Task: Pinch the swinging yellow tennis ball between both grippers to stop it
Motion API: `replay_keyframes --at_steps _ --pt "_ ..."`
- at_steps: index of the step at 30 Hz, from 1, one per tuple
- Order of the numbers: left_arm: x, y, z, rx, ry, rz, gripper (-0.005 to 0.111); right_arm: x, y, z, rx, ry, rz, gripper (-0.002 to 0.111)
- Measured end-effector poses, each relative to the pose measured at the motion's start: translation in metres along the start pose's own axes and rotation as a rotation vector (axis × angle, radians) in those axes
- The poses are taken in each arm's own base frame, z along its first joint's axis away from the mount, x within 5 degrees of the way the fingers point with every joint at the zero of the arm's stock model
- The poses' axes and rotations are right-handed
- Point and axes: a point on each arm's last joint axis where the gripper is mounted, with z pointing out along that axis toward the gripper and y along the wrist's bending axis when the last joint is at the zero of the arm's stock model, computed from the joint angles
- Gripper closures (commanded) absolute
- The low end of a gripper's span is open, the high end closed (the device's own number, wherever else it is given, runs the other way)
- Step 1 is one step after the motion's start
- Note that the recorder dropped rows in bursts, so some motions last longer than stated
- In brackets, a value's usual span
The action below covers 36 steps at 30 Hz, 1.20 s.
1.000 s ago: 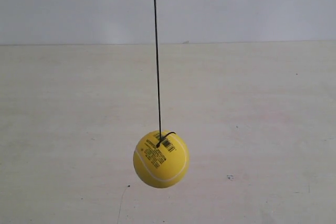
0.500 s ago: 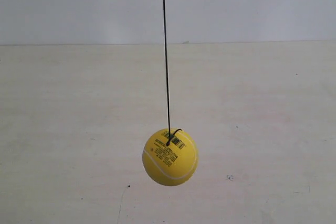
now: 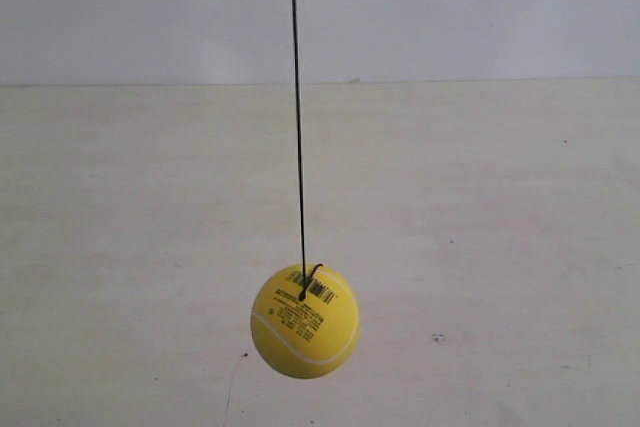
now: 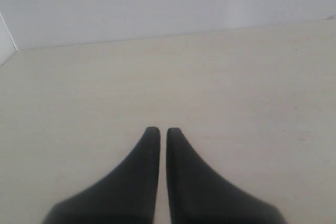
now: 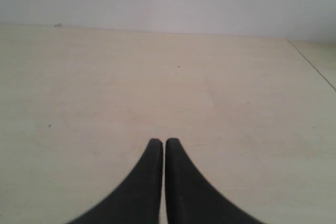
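**Ball hung on string above desk; both grippers clenched on nothing**

The yellow tennis ball (image 3: 304, 321) is seen in the exterior view only, hung clear of the pale desk (image 3: 500, 197) on a thin dark string (image 3: 298, 117); the string is shown almost upright, slightly slanted, and is tied at the ball's top beside a small black barcode (image 3: 311, 288); a white seam (image 3: 290, 339) is curved across the ball's lower part. The left gripper (image 4: 158, 129) is held clenched, with only a narrow slit left between its black fingers, and nothing is grasped; bare desk is spread ahead of its tips up to a light wall (image 4: 157, 3). The right gripper (image 5: 159, 141) is likewise clenched, its fingers parted by a hairline at most, with nothing grasped; desk is seen ahead of it too. Where the ball lies relative to either gripper cannot be told, since no view shows them together.
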Motion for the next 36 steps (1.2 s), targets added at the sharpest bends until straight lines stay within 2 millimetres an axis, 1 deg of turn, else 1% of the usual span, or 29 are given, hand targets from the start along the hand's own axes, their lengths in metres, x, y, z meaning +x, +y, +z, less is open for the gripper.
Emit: replay_keyframes --at_steps 5,12,36 --pt "0.0000 0.0000 0.0000 0.000 0.000 0.000 0.102 0.0013 -0.0001 0.0000 0.001 0.015 -0.026 0.108" --pt "0.0000 0.0000 0.0000 0.000 0.000 0.000 0.102 0.0015 -0.0001 0.0000 0.001 0.016 0.007 0.108" --pt "0.0000 0.0000 0.0000 0.000 0.000 0.000 0.102 0.0015 -0.0001 0.0000 0.001 0.016 0.013 0.108"
